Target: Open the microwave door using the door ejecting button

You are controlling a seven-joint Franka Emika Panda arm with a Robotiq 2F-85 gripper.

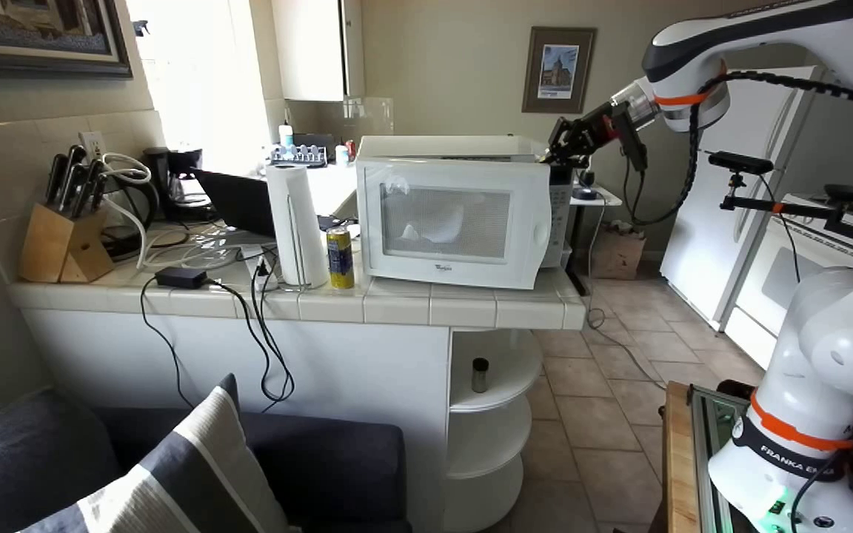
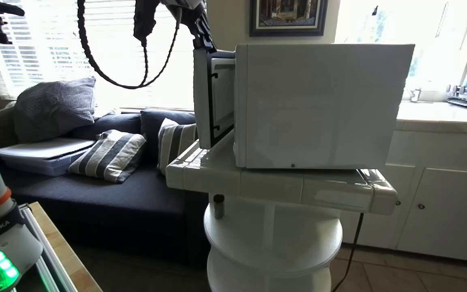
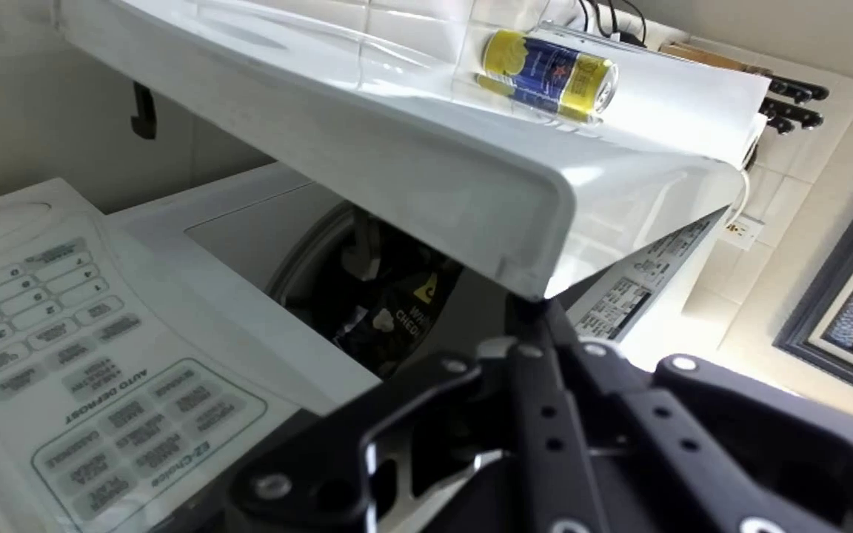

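Along the front edge of the table [image 1: 397,309], toward its right corner in an exterior view, the microwave door [image 1: 445,222] stands ajar, a yellow-and-blue drink can [image 1: 340,257] and paper-towel roll [image 1: 297,226] left of it. The claw [image 3: 545,314], fingers together, gripping nothing visible, is at the door's free upper corner. Behind sits the microwave [image 1: 434,146].
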